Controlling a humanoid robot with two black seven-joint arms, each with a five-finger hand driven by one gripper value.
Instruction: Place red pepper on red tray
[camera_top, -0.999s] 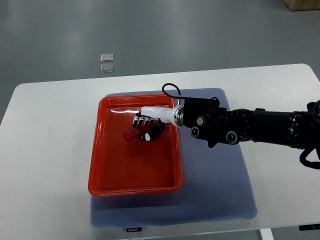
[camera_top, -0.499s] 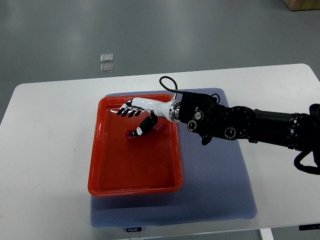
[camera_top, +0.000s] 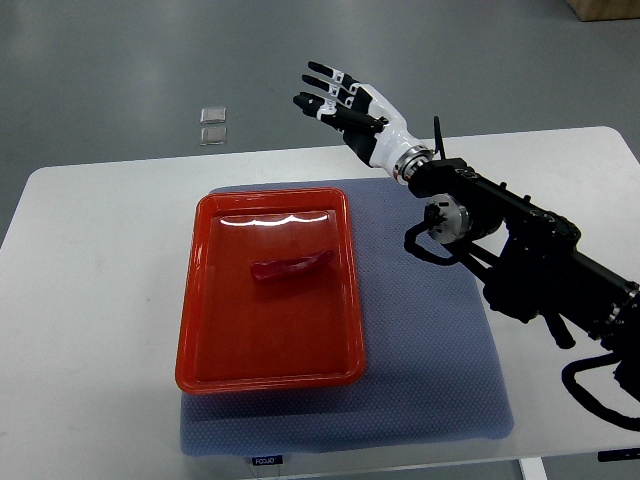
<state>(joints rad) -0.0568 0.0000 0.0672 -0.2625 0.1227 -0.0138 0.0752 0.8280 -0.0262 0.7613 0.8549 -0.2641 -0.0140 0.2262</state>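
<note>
The red pepper (camera_top: 291, 267) lies inside the red tray (camera_top: 205, 350), in its middle part, with nothing touching it, so the placing looks done. Farther back, the right hand (camera_top: 345, 105) is raised above the table's far edge, fingers spread and empty.

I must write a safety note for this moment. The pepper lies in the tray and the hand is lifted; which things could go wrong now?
1. The right hand is open and raised beyond the table's far edge, but its forearm crosses above the blue mat near the red tray; a low return sweep might bump the tray rim.
2. The red pepper lies loose in the tray, so a bump could slide it, though the rim would likely keep it inside.
</note>
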